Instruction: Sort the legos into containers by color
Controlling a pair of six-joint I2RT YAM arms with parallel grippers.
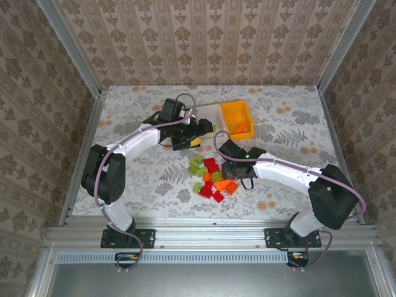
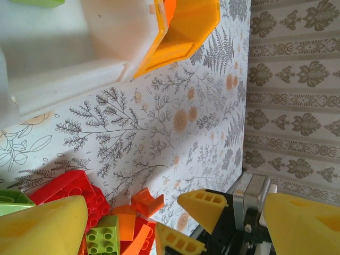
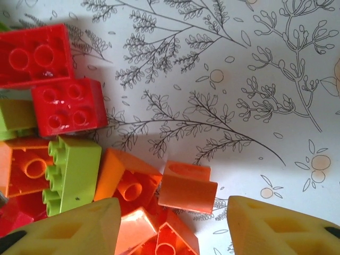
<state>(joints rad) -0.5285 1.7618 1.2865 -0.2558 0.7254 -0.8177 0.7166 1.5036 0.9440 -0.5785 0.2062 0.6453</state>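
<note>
Several legos, red, orange and green, lie heaped mid-counter. The right gripper hangs at the heap's 3 o'clock edge, its jaws apart astride orange bricks and gripping none. At the heap's 12 o'clock sit the bins. The left gripper hovers there, wide open and empty.

I see a pale table cover printed with grey ferns and small orange blossoms. Beige damask wallpaper lines the three walls around it. Silver metal posts rise at the far corners, and an aluminium rail spans the near edge.
</note>
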